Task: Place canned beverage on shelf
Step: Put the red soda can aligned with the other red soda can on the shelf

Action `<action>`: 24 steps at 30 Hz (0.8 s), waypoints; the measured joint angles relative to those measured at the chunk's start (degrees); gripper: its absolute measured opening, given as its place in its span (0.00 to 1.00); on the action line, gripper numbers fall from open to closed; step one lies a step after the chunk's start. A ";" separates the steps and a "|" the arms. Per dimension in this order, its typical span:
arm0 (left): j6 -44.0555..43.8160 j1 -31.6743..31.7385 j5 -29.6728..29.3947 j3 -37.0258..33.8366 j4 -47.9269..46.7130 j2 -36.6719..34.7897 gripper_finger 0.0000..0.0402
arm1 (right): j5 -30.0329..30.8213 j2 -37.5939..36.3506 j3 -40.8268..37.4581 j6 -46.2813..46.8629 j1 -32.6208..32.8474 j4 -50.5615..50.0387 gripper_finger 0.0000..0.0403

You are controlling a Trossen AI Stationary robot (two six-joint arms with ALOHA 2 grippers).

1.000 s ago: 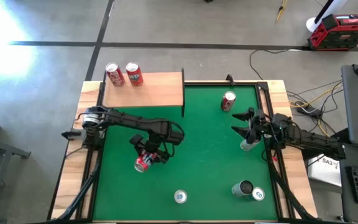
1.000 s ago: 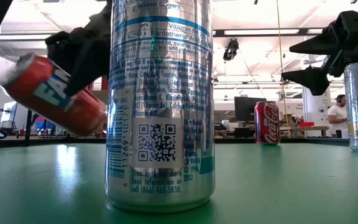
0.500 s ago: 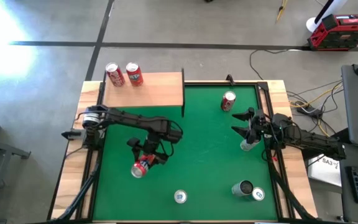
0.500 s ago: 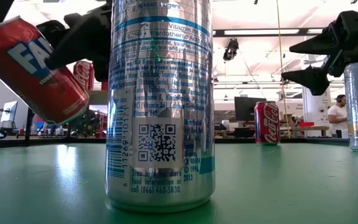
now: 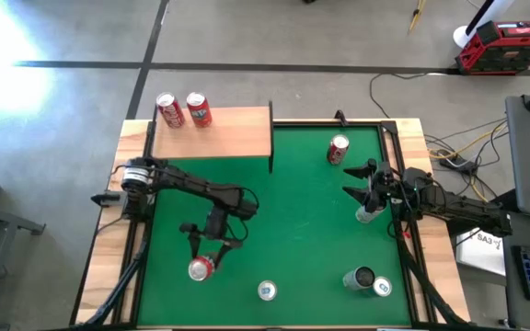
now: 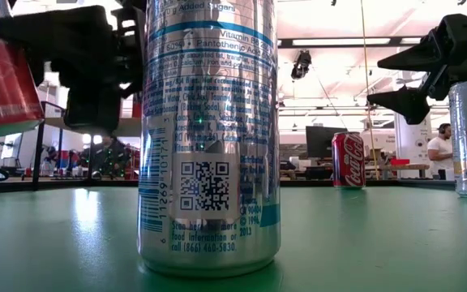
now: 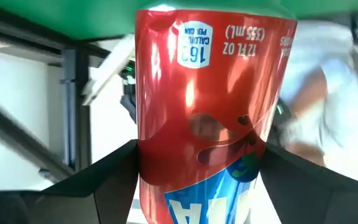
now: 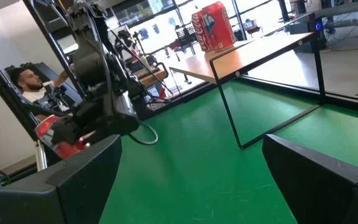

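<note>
The left pincer (image 5: 205, 252) grips a red can (image 5: 199, 268) clear of the green mat (image 5: 302, 221) near the worktop's front edge, so the carry is in hand. Next, it must travel to the shelf (image 5: 233, 133) at the far-left corner, beside two red cans (image 5: 183, 109). The right pincer (image 5: 364, 181) waits open by the right edge.

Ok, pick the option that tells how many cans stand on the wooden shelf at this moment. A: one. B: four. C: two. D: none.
C: the high view shows two red cans standing side by side at the far left end of the shelf, whose board is otherwise bare; the other cans are on the green mat or in the left end effector.
</note>
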 joint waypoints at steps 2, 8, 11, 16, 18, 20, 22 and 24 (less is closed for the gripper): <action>0.56 -0.72 2.81 -1.47 3.00 0.00 0.71 | 0.00 0.00 -0.01 0.00 0.02 0.00 0.95; -2.57 -2.36 3.67 -3.41 7.31 0.02 0.71 | 0.01 0.00 0.01 0.00 0.00 0.00 0.95; -2.83 -2.50 3.36 -4.17 9.47 0.02 0.71 | 0.00 0.00 -0.01 0.00 0.02 0.00 0.95; -4.57 -2.46 0.83 -5.92 15.54 0.02 0.71 | 0.01 0.00 0.01 0.00 0.00 0.00 0.95; -5.33 -2.46 0.92 -6.73 16.58 0.02 0.71 | 0.00 0.00 -0.01 0.00 0.00 0.00 0.95; -5.65 -2.48 1.01 -7.54 17.22 0.02 0.71 | -0.01 0.00 0.00 0.00 0.01 0.00 0.95; -5.82 -2.48 1.04 -8.46 19.04 0.02 0.71 | 0.01 0.00 -0.01 0.00 0.00 0.00 0.95; -6.66 -2.48 1.05 -9.37 21.32 0.02 0.71 | 0.01 0.00 -0.01 0.00 0.00 0.00 0.95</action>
